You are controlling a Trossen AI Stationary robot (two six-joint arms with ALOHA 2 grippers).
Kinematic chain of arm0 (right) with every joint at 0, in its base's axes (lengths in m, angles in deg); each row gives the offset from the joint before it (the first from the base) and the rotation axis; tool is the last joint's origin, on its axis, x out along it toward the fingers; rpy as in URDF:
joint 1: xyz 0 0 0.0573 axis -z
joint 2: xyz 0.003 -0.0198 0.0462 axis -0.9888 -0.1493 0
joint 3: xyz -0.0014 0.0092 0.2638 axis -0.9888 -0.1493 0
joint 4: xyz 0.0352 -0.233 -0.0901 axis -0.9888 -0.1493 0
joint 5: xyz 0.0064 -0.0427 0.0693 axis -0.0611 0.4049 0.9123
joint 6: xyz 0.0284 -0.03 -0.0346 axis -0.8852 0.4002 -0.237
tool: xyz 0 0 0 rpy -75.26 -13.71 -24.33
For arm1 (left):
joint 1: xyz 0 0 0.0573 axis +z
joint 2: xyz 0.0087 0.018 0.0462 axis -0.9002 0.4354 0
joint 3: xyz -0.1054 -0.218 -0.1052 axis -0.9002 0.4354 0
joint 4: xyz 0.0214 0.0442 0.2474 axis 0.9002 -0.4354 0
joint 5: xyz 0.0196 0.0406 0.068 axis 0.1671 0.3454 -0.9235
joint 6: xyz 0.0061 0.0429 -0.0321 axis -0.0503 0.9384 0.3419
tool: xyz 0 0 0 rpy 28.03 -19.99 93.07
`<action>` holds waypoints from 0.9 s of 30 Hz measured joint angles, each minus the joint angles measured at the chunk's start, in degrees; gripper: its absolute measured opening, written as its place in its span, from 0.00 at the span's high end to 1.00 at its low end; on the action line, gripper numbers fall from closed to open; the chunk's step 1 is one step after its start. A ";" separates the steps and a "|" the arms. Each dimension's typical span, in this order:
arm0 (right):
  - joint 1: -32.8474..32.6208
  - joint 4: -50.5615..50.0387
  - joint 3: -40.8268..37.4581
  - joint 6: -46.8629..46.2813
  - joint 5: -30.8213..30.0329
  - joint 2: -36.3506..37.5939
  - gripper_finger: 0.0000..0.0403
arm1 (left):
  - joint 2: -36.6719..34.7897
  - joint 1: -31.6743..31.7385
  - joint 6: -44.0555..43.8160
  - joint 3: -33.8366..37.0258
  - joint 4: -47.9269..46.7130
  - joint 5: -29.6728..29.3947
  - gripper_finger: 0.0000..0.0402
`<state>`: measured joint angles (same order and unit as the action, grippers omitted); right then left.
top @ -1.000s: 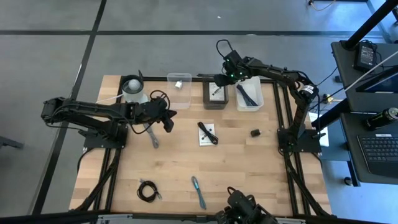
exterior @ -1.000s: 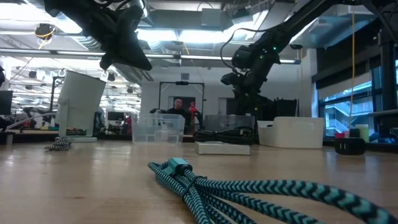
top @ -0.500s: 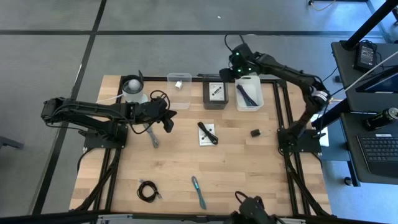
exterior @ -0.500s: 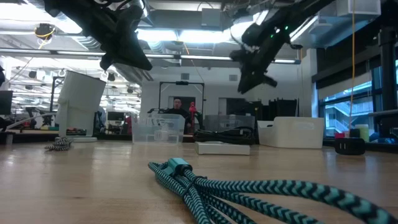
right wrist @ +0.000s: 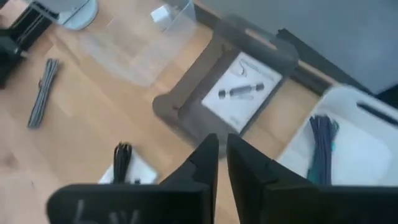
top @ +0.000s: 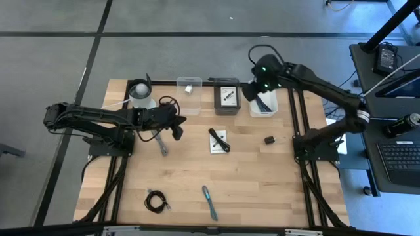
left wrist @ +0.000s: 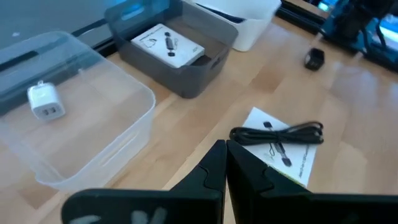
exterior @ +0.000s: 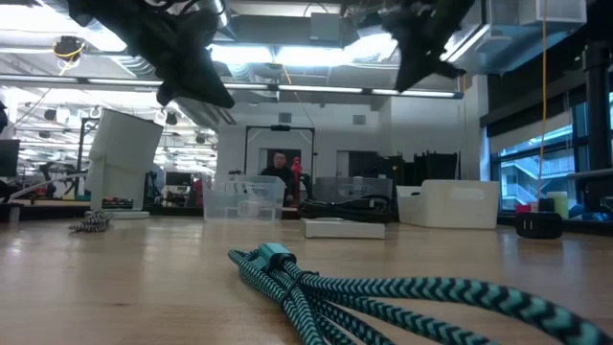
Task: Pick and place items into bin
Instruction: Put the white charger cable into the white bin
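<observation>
The right gripper (top: 251,90), fingers together and empty, hovers between the grey bin (top: 227,99) and the white bin (top: 270,105); the left gripper (top: 176,126), also closed, waits well left of the grey bin.

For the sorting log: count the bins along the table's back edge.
3: clear bin nearest the white cup, grey bin in the middle, white bin under the right end effector.

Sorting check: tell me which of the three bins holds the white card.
The dark grey middle bin; the clear bin holds a small white block, the white bin a dark bundled cable.
</observation>
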<state>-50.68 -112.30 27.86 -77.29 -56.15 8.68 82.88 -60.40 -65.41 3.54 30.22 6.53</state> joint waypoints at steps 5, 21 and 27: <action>-7.86 -4.32 -2.93 -6.94 -6.18 5.97 0.93 | 0.00 0.00 4.96 0.00 0.04 3.16 0.99; -37.52 10.57 -34.95 -43.21 -10.07 19.68 0.98 | 0.00 -5.03 11.34 0.00 0.37 8.31 0.99; -46.77 19.09 -42.24 -51.58 -10.31 19.70 0.98 | 0.01 -11.20 11.65 -1.58 -1.78 2.65 1.00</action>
<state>-97.45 -93.21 -14.38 -128.86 -66.45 28.37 82.89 -71.60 -53.76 1.96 28.44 9.18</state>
